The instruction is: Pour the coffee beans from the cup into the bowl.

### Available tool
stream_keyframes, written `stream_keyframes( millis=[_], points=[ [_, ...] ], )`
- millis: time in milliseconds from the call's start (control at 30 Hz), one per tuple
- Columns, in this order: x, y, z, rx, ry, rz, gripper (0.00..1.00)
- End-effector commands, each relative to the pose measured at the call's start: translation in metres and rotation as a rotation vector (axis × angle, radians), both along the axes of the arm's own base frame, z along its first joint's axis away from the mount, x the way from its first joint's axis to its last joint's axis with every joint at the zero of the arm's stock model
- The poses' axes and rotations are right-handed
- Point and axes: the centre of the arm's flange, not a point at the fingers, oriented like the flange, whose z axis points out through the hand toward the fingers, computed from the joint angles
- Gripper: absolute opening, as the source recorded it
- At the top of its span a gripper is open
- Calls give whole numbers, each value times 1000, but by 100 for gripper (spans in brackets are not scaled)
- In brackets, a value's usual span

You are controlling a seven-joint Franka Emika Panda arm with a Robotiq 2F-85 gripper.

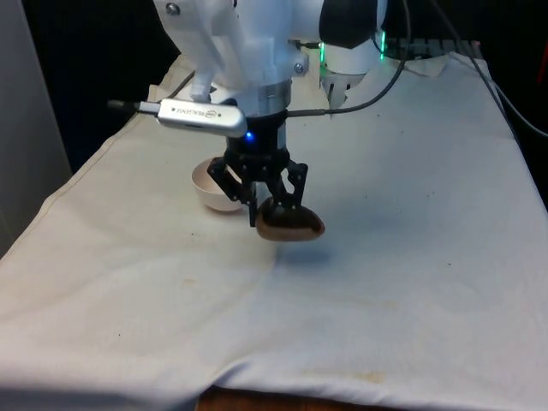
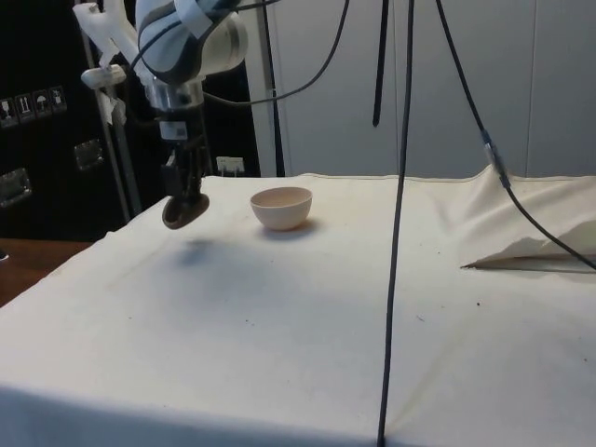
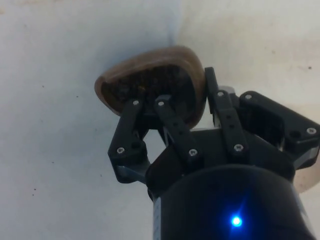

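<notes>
- One brown cup (image 1: 290, 222) hangs clear of the white cloth (image 1: 360, 282), its shadow beneath it; dark coffee beans (image 3: 150, 82) lie inside.
- One black gripper (image 1: 272, 204) is closed on the cup's rim, one finger inside and one outside.
- One pale bowl (image 2: 281, 207) stands upright on the cloth just beyond, on the front view's left of the cup, apart from it.

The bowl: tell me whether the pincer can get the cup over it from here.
Probably yes. The pincer holds the cup above the cloth, beside the bowl, with nothing between them in the side view.
</notes>
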Motion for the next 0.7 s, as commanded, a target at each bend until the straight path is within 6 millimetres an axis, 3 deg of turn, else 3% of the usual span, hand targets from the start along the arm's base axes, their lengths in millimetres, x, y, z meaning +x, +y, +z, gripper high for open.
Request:
stream_keyframes(
  millis=[0, 667],
  points=[
    [-1, -2, 4, -9, 5, -5, 1],
    [-17, -28, 40, -33, 37, -33, 1]
  ],
)
